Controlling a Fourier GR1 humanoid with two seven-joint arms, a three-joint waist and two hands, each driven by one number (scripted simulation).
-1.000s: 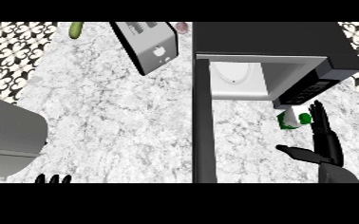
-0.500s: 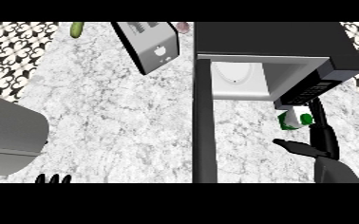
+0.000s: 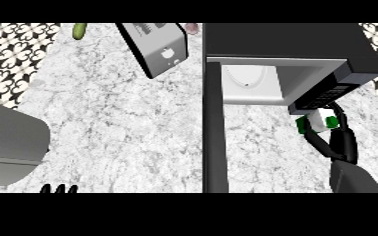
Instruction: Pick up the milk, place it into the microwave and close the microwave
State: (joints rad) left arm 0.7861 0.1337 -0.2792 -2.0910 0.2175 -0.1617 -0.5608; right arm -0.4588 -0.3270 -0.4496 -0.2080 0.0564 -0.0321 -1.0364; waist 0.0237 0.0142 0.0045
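We have our right hand (image 3: pixel 338 141) curled round the milk (image 3: pixel 318 120) just outside the open microwave (image 3: pixel 284 47), so placing it inside and swinging the door (image 3: pixel 215 130) closed remain.

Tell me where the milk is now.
In the head view the milk is at the right, between the right hand's fingers, just below the microwave's control panel.
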